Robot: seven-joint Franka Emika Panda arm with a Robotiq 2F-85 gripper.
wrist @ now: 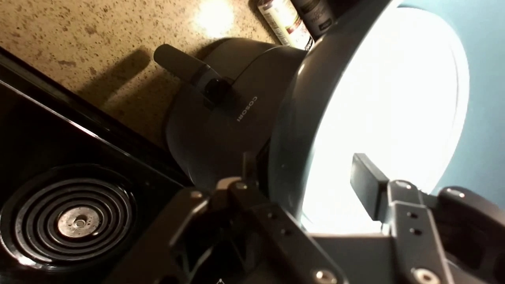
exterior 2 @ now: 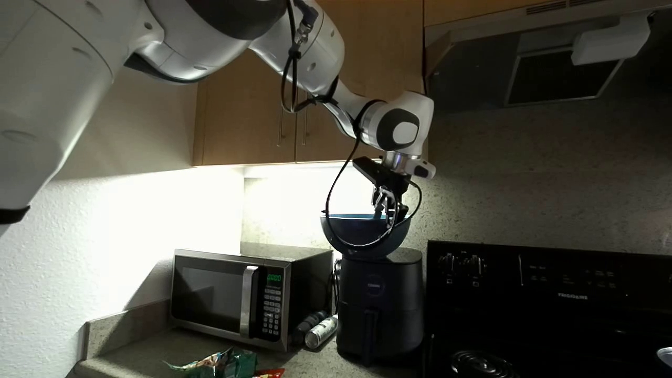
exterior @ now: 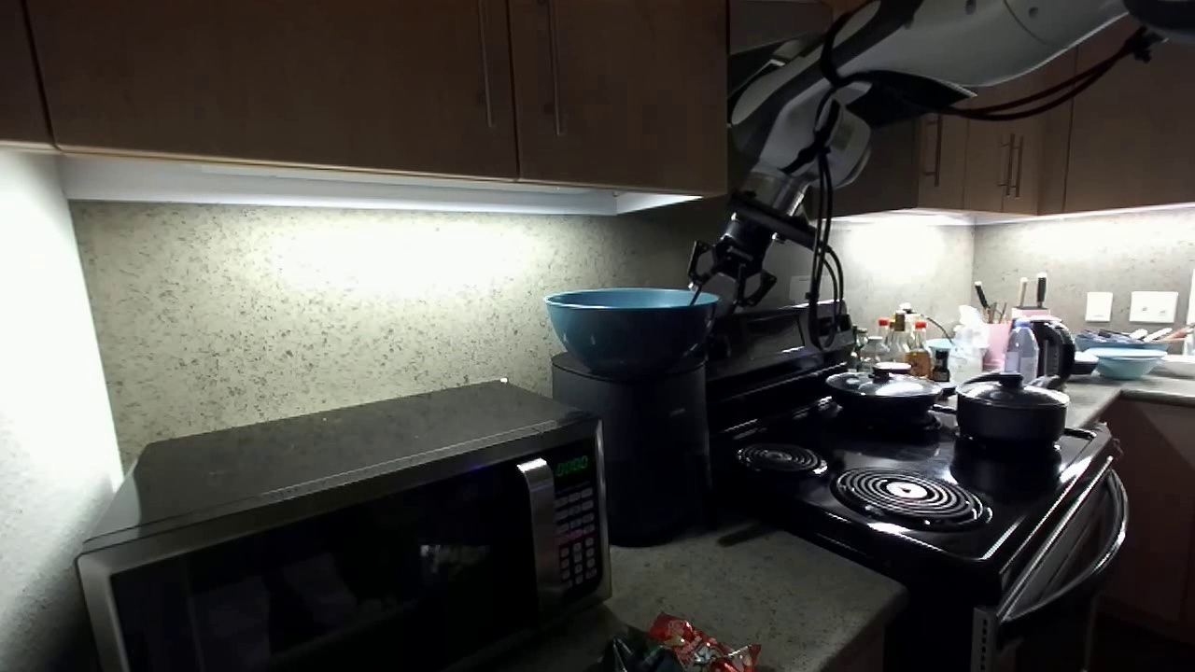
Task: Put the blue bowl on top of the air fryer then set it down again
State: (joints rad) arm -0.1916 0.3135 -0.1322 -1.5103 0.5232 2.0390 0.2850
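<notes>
Apparently, the blue bowl [exterior: 627,334] rests atop the air fryer [exterior 2: 396,310]; your gripper [wrist: 303,167], spread, straddles the bowl's right rim; the bowl is already set down.

The speckled table [exterior: 794,579] carries the microwave [exterior 2: 220,294], with the air fryer [exterior 2: 388,310] upright near it. Between the two, a pale can [exterior 2: 323,331] and a dark cylinder [exterior 2: 308,323] lie on their sides. A green packet [exterior 2: 239,363] and a red packet [exterior: 695,644] lie crumpled in front of the microwave.
</notes>
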